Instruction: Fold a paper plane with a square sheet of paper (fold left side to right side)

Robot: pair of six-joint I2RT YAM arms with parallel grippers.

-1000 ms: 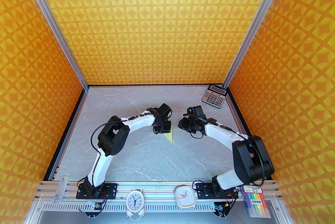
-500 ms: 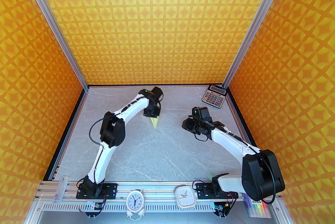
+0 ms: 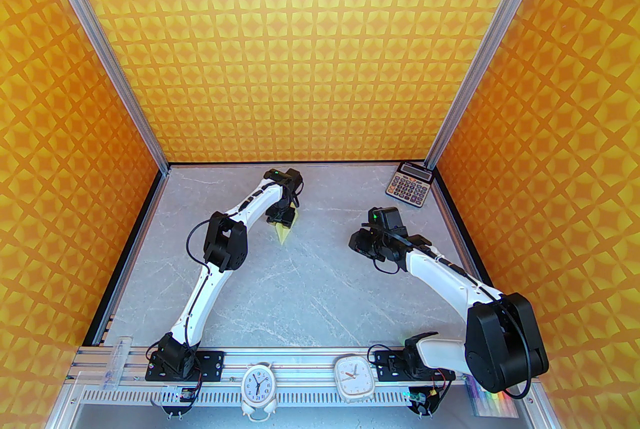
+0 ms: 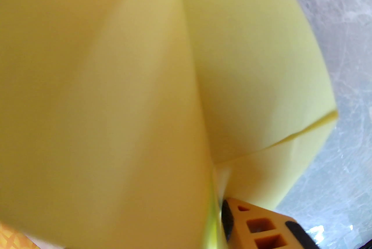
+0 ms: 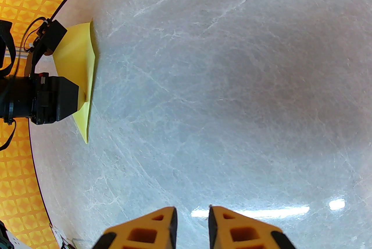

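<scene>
Over on the left: paper plane [image 3: 283, 233] at the left pincer [image 3: 281, 222], low over the far part of the surface [image 3: 310, 297]. Can't tell pinching from spread there. Could slide out crooked or spring unfolded on a sloppy release. Right pincer [image 5: 191, 223] slightly apart, empty. Versus a second ago: plane carried from centre toward back-left, right pincer backed off rightward.

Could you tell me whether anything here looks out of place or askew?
Nothing looks spilled or damaged. The folded pale yellow paper plane sits at the left gripper; only the grey calculator lies slightly askew in the far right corner.
</scene>
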